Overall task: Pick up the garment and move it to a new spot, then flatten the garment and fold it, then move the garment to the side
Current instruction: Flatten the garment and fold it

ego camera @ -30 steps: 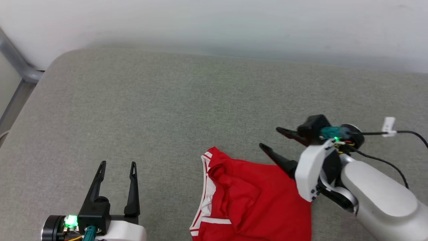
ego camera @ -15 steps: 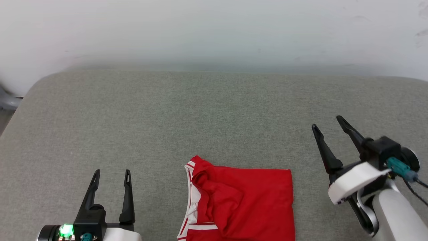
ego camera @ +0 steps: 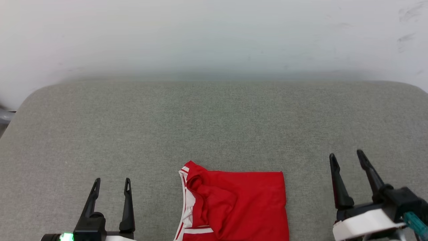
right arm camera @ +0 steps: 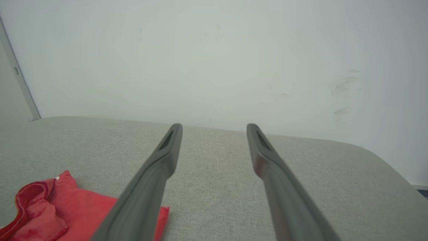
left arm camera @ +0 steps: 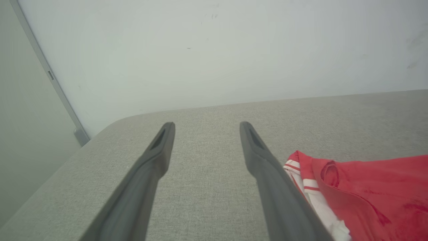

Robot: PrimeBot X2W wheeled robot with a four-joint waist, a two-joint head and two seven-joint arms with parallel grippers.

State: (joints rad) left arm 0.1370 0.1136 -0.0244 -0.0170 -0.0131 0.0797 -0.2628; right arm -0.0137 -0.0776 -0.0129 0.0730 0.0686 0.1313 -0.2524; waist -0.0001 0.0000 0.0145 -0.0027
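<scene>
Garment [ego camera: 240, 204] lay folded at bottom centre on the grey cushion [ego camera: 133, 134], striped trim toward frame-left, length cut off below; I saw left gripper [ego camera: 112, 180] and right gripper [ego camera: 346, 154] spread, empty.

A pale grey woven-fabric padded surface with rounded corners [ego camera: 214, 127] meets at its far edge a plain white wall [ego camera: 214, 33] bearing faint dark scuff marks [ego camera: 406, 11], with a slim grey metal rail [left arm camera: 50, 77] along the wall's left edge.
</scene>
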